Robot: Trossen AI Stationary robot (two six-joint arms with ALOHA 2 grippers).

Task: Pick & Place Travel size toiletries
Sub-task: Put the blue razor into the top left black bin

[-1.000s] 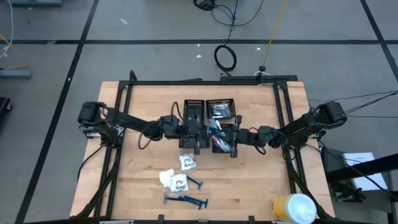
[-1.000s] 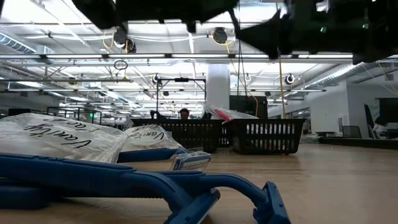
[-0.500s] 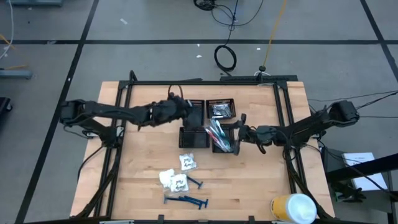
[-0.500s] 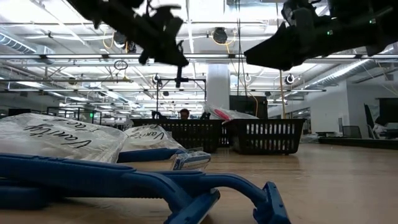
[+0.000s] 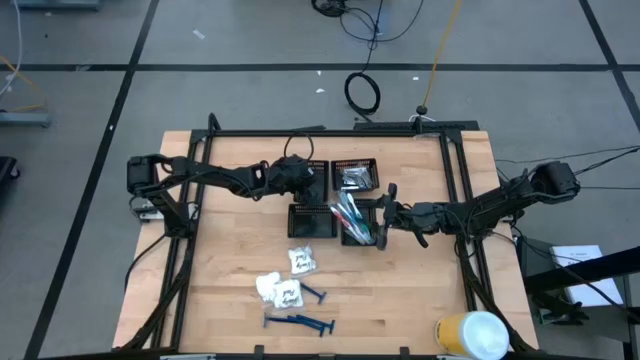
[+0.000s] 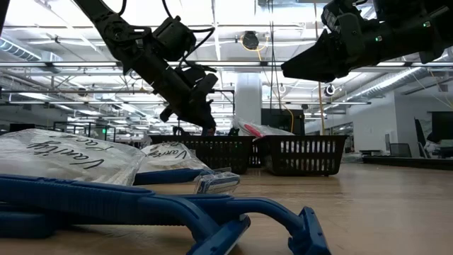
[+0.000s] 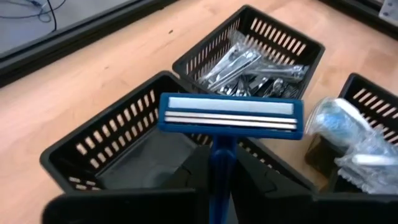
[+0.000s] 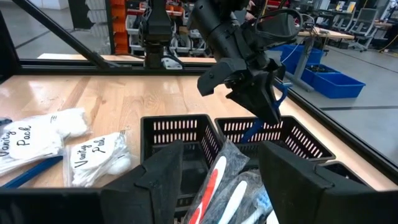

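Overhead, the left gripper (image 5: 305, 176) is a dark blur above the four black mesh trays (image 5: 336, 201), so its fingers cannot be made out there. The left wrist view settles it: the two fingers are pressed together on the handle of a blue razor (image 7: 231, 116), whose head stands upright and crosswise above an empty tray (image 7: 143, 155). The handle is mostly hidden between the fingers. Beyond it a second tray (image 7: 258, 56) holds small silvery-white pieces (image 7: 252, 65), and a third, cut off at the picture's edge, holds wrapped toothbrushes (image 7: 351, 140).

The right gripper (image 5: 384, 219) hovers just beside the toothbrush tray (image 5: 355, 222), fingers spread and holding nothing; in the right wrist view its dark fingers (image 8: 289, 177) stand apart over the wrapped toothbrushes (image 8: 227, 183).

Nearer the table's front edge lie white crinkly packets (image 5: 286, 282) and more blue razors (image 5: 300, 321), well apart from both grippers. A large yellow-and-white cylinder (image 5: 472, 335) is partly cut off at the front right corner
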